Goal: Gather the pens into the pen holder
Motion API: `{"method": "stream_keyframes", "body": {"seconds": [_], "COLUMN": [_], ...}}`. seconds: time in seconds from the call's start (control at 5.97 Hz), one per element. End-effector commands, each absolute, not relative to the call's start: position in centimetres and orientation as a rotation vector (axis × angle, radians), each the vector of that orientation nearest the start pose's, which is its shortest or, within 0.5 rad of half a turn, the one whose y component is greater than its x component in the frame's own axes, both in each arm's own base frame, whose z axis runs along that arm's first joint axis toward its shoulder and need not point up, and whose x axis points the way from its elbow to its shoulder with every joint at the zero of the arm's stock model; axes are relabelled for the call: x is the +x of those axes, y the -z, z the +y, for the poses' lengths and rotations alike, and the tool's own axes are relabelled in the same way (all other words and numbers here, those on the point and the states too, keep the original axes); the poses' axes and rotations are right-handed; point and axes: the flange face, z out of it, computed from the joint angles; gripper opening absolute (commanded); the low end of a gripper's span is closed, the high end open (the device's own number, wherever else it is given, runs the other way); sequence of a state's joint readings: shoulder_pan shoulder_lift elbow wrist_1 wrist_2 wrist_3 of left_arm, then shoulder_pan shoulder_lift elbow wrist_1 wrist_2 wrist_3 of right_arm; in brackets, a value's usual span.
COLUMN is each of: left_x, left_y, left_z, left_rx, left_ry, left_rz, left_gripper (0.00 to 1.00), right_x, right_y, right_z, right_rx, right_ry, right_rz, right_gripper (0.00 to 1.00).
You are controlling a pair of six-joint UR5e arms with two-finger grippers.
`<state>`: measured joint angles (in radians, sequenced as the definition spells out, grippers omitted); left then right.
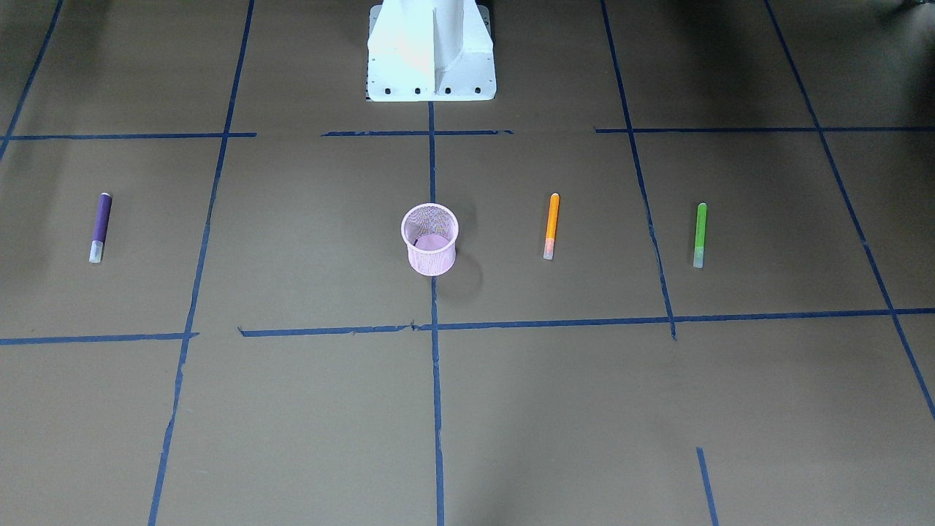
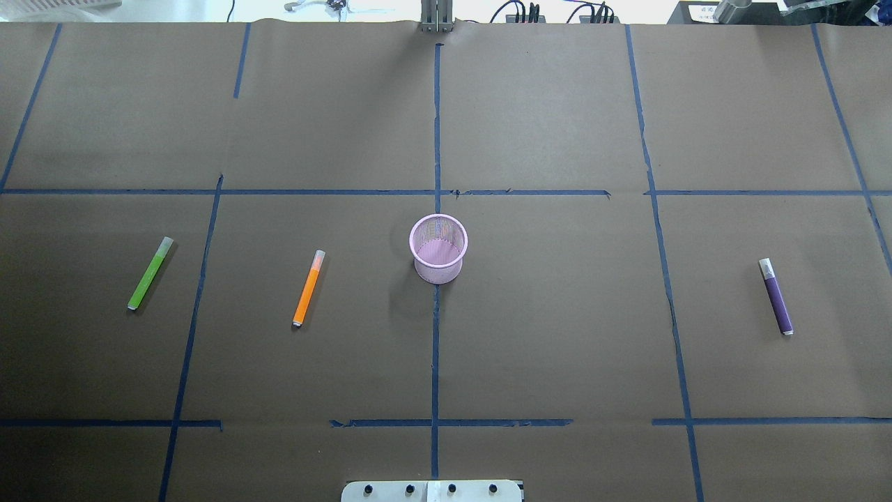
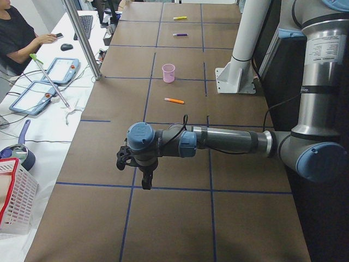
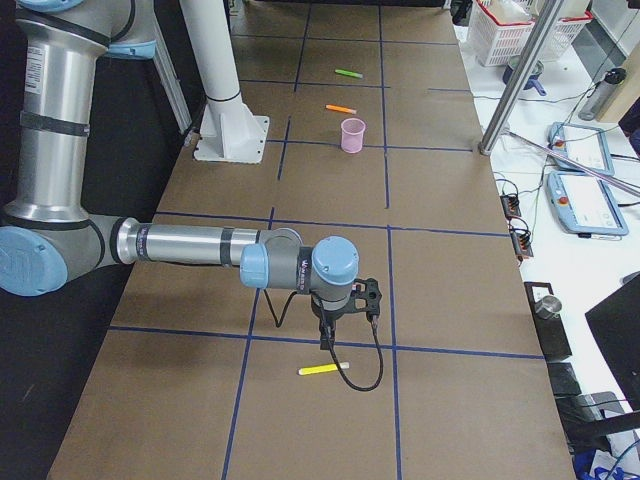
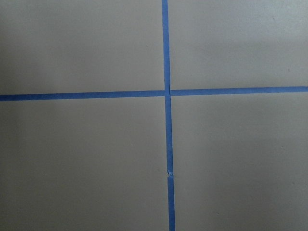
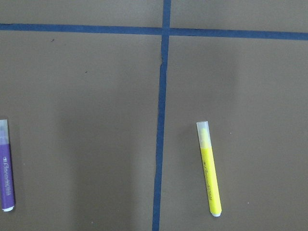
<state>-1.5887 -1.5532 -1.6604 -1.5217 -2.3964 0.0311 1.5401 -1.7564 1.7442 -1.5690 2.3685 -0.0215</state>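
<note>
The pink mesh pen holder [image 1: 429, 238] stands upright mid-table, also in the overhead view [image 2: 438, 249]. The purple pen [image 2: 775, 296], the orange pen [image 2: 309, 288] and the green pen [image 2: 150, 273] lie flat on the paper, apart from the cup. A yellow pen [image 6: 210, 168] lies by the purple pen [image 6: 6, 166] in the right wrist view. My left gripper [image 3: 146, 184] points down over bare paper far beyond the green pen. My right gripper [image 4: 328, 338] hangs high above the table, near the yellow pen [image 4: 323, 369]. Both show only in the side views, so I cannot tell whether they are open.
The robot's white base [image 1: 431, 58] stands behind the cup. Blue tape lines cross the brown paper [image 5: 166, 92]. Beside the table are an operator [image 3: 16, 38], a metal pole [image 3: 82, 38], tablets and a white basket [image 3: 16, 202].
</note>
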Motion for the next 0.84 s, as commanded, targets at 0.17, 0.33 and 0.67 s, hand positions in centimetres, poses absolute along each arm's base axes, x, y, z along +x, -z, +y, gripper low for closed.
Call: {"method": "stream_keyframes", "body": {"seconds": [0.17, 0.33, 0.67], "left_x": [-4.7, -0.2, 7.8], "left_y": [-60.7, -58.8, -54.4], "left_z": [-49.0, -49.9, -52.2], "left_rx": [0.068, 0.065, 0.086], "left_ry": [-0.082, -0.181, -0.353], "left_rz": [0.828, 0.832, 0.841], "left_gripper": [1.0, 1.0, 1.0], "right_x": [4.9, 4.9, 4.8], "right_y": [-65.3, -65.2, -65.3], "right_z": [-41.6, -41.7, -41.6], "right_rx": [0.021, 0.042, 0.054], "right_ry": [0.06, 0.076, 0.078], "right_rz": [-0.799, -0.795, -0.796], "right_gripper": [1.0, 1.0, 1.0]}}
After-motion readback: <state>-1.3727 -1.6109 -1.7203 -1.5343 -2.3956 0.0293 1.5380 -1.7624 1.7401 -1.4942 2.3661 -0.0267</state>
